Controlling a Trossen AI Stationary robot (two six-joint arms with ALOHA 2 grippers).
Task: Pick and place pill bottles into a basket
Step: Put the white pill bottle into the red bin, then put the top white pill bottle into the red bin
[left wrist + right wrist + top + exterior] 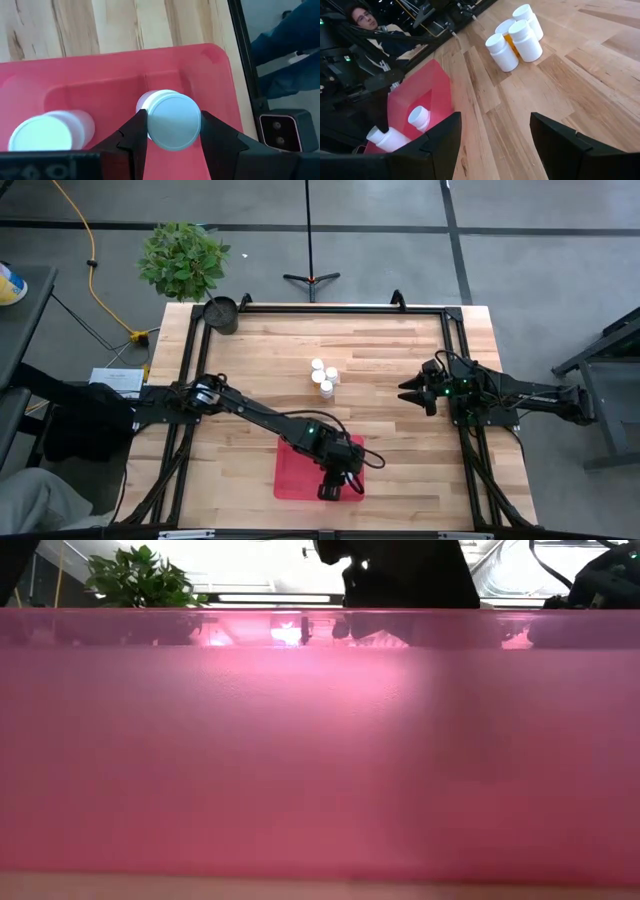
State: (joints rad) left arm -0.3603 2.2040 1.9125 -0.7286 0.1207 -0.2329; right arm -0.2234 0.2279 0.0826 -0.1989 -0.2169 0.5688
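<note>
The red translucent basket (pixel 300 472) sits at the table's near edge, and its wall fills the low view (pixel 320 740). My left gripper (pixel 331 486) points down into it, shut on a white-capped pill bottle (pixel 173 121). A second white bottle (pixel 47 131) stands upright on the basket floor and also shows in the right wrist view (pixel 387 139). Several more bottles (pixel 324 375), one with an amber body (pixel 509 34), stand on their bases in a cluster at the table's middle. My right gripper (pixel 411 392) is open and empty, to the cluster's right. My left gripper pinches the bottle between its two fingers, which lie against opposite sides of its round white cap (pixel 150 125). The fingers come from above, pointing down. The bottle is tilted well over inside the basket. I cannot tell whether its base touches the floor.
A potted plant (pixel 183 258) and a small dark round pot (pixel 221 313) are at the far left corner. Black frame rails (pixel 455 360) run along the table's edges. A person (pixel 365 20) sits beyond the table's left side.
</note>
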